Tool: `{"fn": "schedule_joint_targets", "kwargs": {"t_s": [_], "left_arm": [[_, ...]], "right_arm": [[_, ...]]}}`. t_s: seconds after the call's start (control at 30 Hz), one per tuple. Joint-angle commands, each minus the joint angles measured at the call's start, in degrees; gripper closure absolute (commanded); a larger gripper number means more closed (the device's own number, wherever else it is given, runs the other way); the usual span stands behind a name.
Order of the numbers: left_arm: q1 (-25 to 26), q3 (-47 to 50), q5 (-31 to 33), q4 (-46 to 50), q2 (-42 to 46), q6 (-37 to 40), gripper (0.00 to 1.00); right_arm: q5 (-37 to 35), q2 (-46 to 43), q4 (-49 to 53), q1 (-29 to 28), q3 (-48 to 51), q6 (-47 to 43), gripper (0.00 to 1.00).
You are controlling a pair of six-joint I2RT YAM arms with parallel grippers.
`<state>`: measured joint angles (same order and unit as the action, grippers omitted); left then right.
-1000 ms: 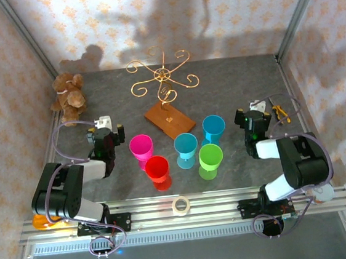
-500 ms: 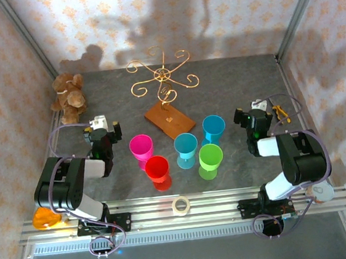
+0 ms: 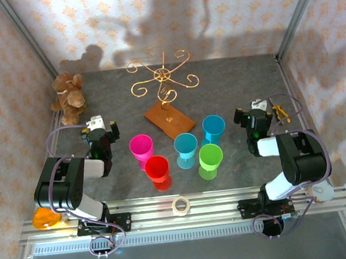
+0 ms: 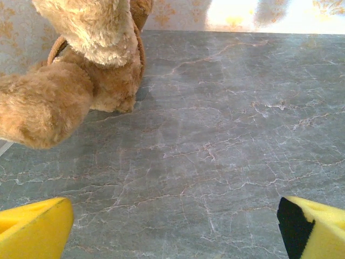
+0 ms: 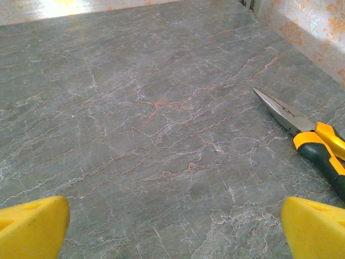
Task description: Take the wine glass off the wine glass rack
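Layout of surface [image 3: 230, 86] read from nine o'clock to three o'clock, top view. Teddy bear [image 3: 67, 98] sits at ten o'clock; just below it the left tool [image 4: 175, 226] hovers low, its yellow fingers spread wide with nothing between them. Pink wine glass [image 3: 141, 149] and red wine glass [image 3: 157, 170] stand upright at seven o'clock of the wine glass rack [image 3: 162, 76], which stands at twelve o'clock on its wooden base [image 3: 169, 120]; its scroll arms appear bare. Teal wine glass [image 3: 186, 148], green wine glass [image 3: 211, 159] and blue wine glass [image 3: 214, 128] stand upright at five o'clock of the rack, so every glass visible is already off it. Right tool [image 5: 175, 226], at three o'clock, is likewise spread wide and empty, with pliers [image 5: 307, 137] lying near its right finger. The glasses look like light, stiff, smooth plastic, probably not fragile but top-heavy on a narrow stem; a hold across the bowl, or low on the stem, seems safest.
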<state>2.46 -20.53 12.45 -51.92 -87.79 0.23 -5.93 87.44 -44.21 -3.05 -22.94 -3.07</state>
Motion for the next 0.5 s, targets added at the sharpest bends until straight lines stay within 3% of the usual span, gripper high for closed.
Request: {"fn": "schedule_joint_targets", "kwargs": {"t_s": [0.0, 0.47], "left_arm": [[-0.35, -0.60, 1.88, -1.43, -0.20, -0.58, 0.00], [-0.35, -0.58, 1.83, -1.43, -0.27, -0.58, 0.00]], "right_arm": [[0.05, -0.08, -0.78, 0.15, -1.01, 0.33, 0.00], [0.13, -0.08, -0.62, 0.15, -1.12, 0.30, 0.00]]}}
